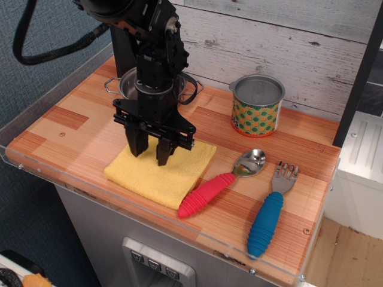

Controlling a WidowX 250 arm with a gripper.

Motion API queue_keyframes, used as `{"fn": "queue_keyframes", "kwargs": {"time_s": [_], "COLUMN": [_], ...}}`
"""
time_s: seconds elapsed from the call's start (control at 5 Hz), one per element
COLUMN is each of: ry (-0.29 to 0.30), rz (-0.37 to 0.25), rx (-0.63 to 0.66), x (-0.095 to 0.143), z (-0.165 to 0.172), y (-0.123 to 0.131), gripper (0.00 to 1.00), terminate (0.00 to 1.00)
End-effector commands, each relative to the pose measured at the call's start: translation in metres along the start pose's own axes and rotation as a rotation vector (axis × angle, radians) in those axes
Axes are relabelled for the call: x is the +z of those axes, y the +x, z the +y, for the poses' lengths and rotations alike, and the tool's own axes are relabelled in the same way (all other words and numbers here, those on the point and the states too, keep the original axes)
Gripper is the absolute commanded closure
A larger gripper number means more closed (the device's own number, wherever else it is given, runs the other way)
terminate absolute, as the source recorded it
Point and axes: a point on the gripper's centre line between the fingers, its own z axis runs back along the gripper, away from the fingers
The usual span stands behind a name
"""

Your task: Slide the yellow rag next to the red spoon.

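**Rag beside spoon, fingers parted above it**

Landmark: spoon. Rag lies flat on the surface just left of the spoon, its right edge at or touching the red handle, so the slide looks about done. Fingers hang over the rag's back half, spread apart, holding nothing; likely released. Pot sits behind the arm, can behind the spoon, fork just right.

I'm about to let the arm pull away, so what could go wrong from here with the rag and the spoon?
The gripper is open, its fingers right over the yellow rag, so lifting could snag the cloth and drag it. The rag's corner meets the red spoon handle; any further push could shove the spoon toward the blue fork.
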Motion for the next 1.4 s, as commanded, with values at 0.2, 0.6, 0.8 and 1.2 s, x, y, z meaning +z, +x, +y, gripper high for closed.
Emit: {"fn": "queue_keyframes", "kwargs": {"time_s": [0.2, 0.6, 0.8, 1.2], "ry": [0.044, 0.021, 0.0, 0.018], "rz": [-0.097, -0.116, -0.134, -0.158], "rx": [0.036, 0.063, 0.084, 0.195], "x": [0.05, 0.066, 0.073, 0.087], "z": [0.013, 0.021, 0.025, 0.065], "y": [0.009, 0.01, 0.015, 0.007], "gripper": [0.0, 0.0, 0.0, 0.0], "terminate": [0.0, 0.0, 0.0, 0.0]}}
